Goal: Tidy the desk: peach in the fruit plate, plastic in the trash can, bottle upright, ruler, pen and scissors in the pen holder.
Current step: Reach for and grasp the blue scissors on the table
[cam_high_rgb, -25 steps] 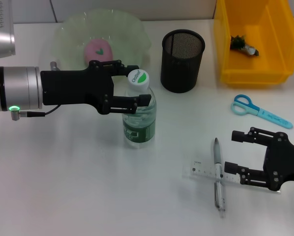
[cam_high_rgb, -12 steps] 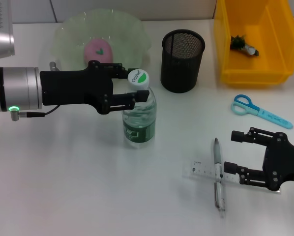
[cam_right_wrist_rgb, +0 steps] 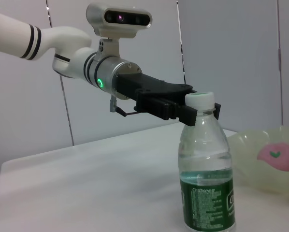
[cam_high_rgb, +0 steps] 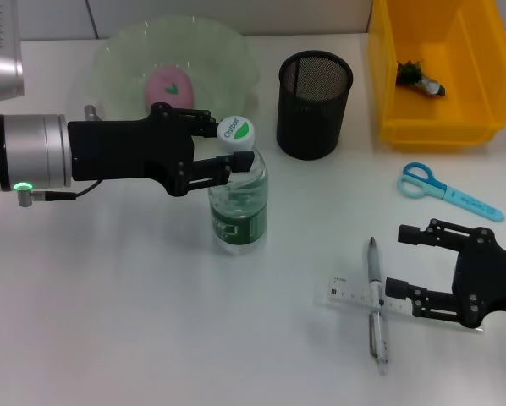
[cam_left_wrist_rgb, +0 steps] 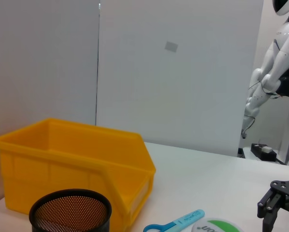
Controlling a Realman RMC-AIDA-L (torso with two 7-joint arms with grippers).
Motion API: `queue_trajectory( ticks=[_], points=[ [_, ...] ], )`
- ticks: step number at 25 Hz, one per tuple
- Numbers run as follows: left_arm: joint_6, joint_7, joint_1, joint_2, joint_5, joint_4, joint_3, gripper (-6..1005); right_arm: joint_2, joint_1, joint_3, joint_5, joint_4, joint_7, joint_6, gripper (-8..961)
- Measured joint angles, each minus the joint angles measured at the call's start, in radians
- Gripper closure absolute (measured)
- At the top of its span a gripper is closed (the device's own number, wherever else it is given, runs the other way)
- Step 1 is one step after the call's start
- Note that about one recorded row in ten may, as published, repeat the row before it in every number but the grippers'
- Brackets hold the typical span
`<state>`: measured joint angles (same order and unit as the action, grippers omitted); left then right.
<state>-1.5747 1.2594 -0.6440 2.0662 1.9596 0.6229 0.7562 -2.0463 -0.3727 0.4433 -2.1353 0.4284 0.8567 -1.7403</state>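
While the bottle stands upright on the white desk, the left gripper sits at its neck just below the cap, fingers on either side, in contact with it, whether in a firm grip not discernible. The peach lies in the fruit plate. The pen holder stands beside the yellow trash can, which holds a scrap of plastic. Scissors lie near the bin. The pen lies across the ruler; the right gripper rests just beside them, fingers apart, holding nothing.
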Motion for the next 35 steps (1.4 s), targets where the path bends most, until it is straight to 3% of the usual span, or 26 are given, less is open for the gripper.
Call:
queue_trajectory(
  ticks=[19,35],
  points=[
    [-0.035,0.0,0.013,-0.009,-0.048,0.01,-0.008,550,-0.003,0.0,-0.001,0.0,0.0,0.002,0.015,210],
    [-0.044,0.003,0.085,-0.07,-0.148,0.009,-0.071,554,-0.003,-0.008,-0.011,0.003,0.001,0.002,0.019,210]
  ],
)
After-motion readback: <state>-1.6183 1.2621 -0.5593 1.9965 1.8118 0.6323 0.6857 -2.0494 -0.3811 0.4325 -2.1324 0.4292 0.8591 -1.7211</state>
